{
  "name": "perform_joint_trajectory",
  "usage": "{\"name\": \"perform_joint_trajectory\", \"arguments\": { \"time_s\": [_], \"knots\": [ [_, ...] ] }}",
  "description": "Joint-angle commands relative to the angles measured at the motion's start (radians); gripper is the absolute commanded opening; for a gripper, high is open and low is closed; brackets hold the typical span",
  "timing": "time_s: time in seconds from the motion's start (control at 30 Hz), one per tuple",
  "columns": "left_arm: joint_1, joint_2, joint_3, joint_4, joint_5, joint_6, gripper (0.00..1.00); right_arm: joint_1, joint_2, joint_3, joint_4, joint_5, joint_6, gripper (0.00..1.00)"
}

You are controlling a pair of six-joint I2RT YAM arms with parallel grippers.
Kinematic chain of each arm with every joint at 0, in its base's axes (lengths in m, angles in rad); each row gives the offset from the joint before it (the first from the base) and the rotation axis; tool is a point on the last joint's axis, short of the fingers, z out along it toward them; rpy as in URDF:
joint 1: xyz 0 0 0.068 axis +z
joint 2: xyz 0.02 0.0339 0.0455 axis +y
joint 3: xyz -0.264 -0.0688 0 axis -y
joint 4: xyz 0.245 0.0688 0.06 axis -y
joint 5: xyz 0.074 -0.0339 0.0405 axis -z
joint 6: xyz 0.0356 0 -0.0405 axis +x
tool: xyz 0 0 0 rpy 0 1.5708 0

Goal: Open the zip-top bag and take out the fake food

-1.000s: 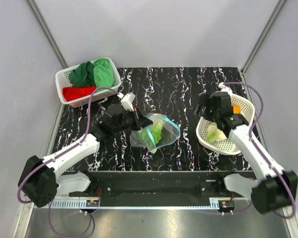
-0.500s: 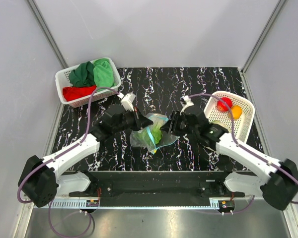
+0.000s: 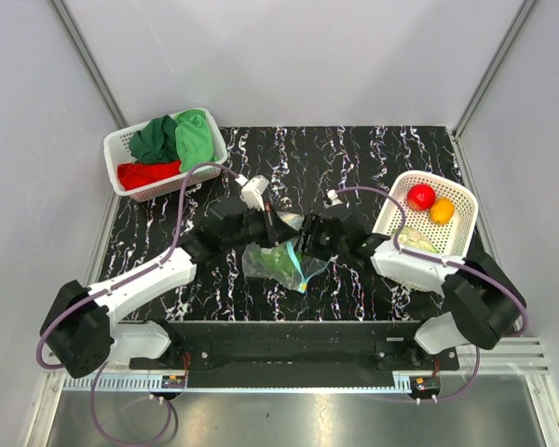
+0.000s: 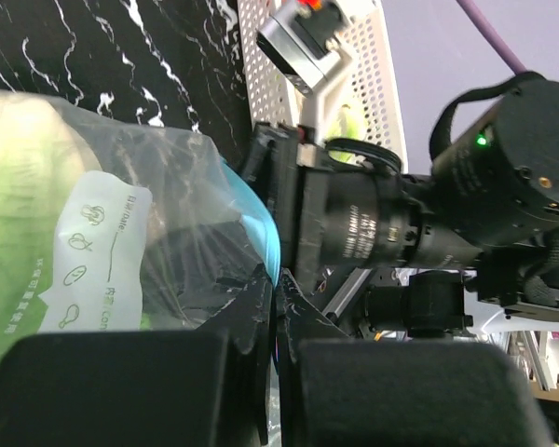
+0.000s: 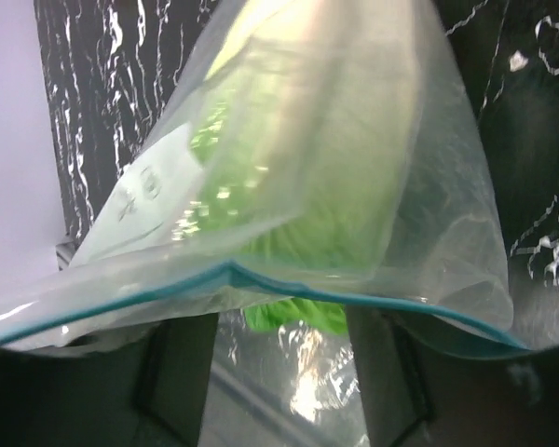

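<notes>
Top external view. One zip-top bag (image 3: 261, 265), mid-table (image 3: 354, 168), well apart from all edges, one green leafy piece (image 3: 287, 259) inside.

Two white baskets:
- right basket (image 3: 429, 175): one red piece (image 3: 420, 196), one orange piece (image 3: 442, 210), one pale piece (image 3: 416, 242)
- left basket (image 3: 115, 160): two green cloths (image 3: 172, 138), one red cloth (image 3: 147, 173)

Left gripper (image 3: 278, 223) pinched closed on the bag's rim. Right gripper (image 3: 306, 242) jaws apart at the teal zip edge.

Black marbled top, grey walls (image 3: 289, 56).

The zip-top bag (image 3: 266, 266) is a clear, crinkled pouch with a teal zip strip and a white printed label. It lies mid-table on the black marbled table (image 3: 354, 168). A green leafy piece (image 3: 284, 259) sits inside it, visible through the film. The red piece (image 3: 420, 196), round orange piece (image 3: 442, 210) and pale cabbage-like piece (image 3: 415, 242) lie in the white mesh basket (image 3: 458, 233), well apart from the bag.
</notes>
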Motion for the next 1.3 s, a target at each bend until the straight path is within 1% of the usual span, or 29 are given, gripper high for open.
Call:
{"name": "perform_joint_trajectory", "arguments": {
  "time_s": [0.0, 0.03, 0.1, 0.13, 0.2, 0.23, 0.27, 0.33, 0.37, 0.4, 0.43, 0.47, 0.5, 0.53, 0.57, 0.63, 0.73, 0.8, 0.83, 0.9, 0.93, 1.03, 1.2, 1.27],
  "knots": [
    [-0.027, 0.026, 0.056, 0.064, 0.009, -0.017, 0.0, 0.004, 0.048, 0.023, 0.148, 0.049, -0.022, 0.68],
    [-0.027, 0.029, 0.061, 0.058, 0.021, -0.014, 0.02, 0.001, 0.054, 0.026, 0.154, 0.054, -0.026, 0.7],
    [-0.026, 0.021, 0.081, 0.009, 0.017, 0.022, 0.15, -0.01, 0.06, 0.023, 0.166, 0.054, -0.037, 0.73],
    [-0.021, 0.011, 0.087, -0.009, -0.006, 0.039, 0.34, -0.016, 0.066, 0.018, 0.181, 0.046, -0.04, 0.76],
    [0.018, -0.022, 0.112, -0.077, -0.028, 0.07, 0.51, -0.036, 0.072, 0.013, 0.198, 0.013, -0.046, 0.78],
    [0.041, -0.029, 0.119, -0.101, -0.04, 0.075, 0.55, -0.042, 0.083, 0.01, 0.22, -0.001, -0.054, 0.81],
    [0.098, -0.039, 0.13, -0.138, -0.04, 0.078, 0.59, -0.044, 0.089, 0.012, 0.227, -0.02, -0.072, 0.82],
    [0.153, -0.052, 0.136, -0.166, -0.06, 0.079, 0.62, -0.053, 0.103, 0.019, 0.237, -0.058, -0.091, 0.87],
    [0.201, -0.051, 0.138, -0.186, -0.072, 0.087, 0.62, -0.051, 0.106, 0.021, 0.243, -0.069, -0.114, 0.89],
    [0.219, -0.028, 0.138, -0.194, -0.084, 0.093, 0.62, -0.054, 0.115, 0.023, 0.249, -0.09, -0.12, 0.91],
    [0.239, -0.011, 0.144, -0.223, -0.119, 0.102, 0.59, -0.056, 0.123, 0.024, 0.257, -0.102, -0.131, 0.94],
    [0.265, 0.01, 0.144, -0.23, -0.14, 0.105, 0.56, -0.057, 0.127, 0.026, 0.263, -0.121, -0.135, 0.95],
    [0.275, 0.064, 0.142, -0.23, -0.156, 0.104, 0.53, -0.057, 0.14, 0.027, 0.272, -0.13, -0.138, 0.97],
    [0.281, 0.093, 0.144, -0.229, -0.172, 0.101, 0.51, -0.057, 0.146, 0.029, 0.277, -0.141, -0.144, 0.98],
    [0.289, 0.128, 0.147, -0.229, -0.18, 0.099, 0.45, -0.057, 0.152, 0.03, 0.28, -0.159, -0.146, 1.0],
    [0.289, 0.225, 0.15, -0.212, -0.201, 0.09, 0.42, -0.059, 0.175, 0.035, 0.289, -0.176, -0.148, 1.0],
    [0.289, 0.323, 0.153, -0.177, -0.181, 0.078, 0.36, -0.059, 0.201, 0.032, 0.32, -0.202, -0.149, 1.0],
    [0.286, 0.357, 0.144, -0.145, -0.172, 0.076, 0.31, -0.06, 0.215, 0.032, 0.338, -0.208, -0.149, 1.0],
    [0.282, 0.375, 0.135, -0.123, -0.17, 0.075, 0.29, -0.062, 0.218, 0.035, 0.344, -0.21, -0.155, 1.0],
    [0.264, 0.391, 0.124, -0.109, -0.148, 0.076, 0.27, -0.06, 0.239, 0.047, 0.353, -0.219, -0.16, 1.0],
    [0.24, 0.392, 0.115, -0.07, -0.132, 0.073, 0.26, -0.06, 0.244, 0.052, 0.355, -0.221, -0.167, 1.0],
    [0.188, 0.403, 0.101, -0.047, -0.124, 0.066, 0.25, -0.06, 0.273, 0.073, 0.372, -0.225, -0.172, 1.0],
    [0.169, 0.374, 0.018, 0.033, -0.072, 0.027, 0.25, -0.068, 0.334, 0.107, 0.381, -0.222, -0.164, 1.0],
    [0.17, 0.354, 0.009, 0.023, -0.077, 0.035, 0.25, -0.073, 0.338, 0.101, 0.381, -0.215, -0.163, 0.96]
  ]
}}
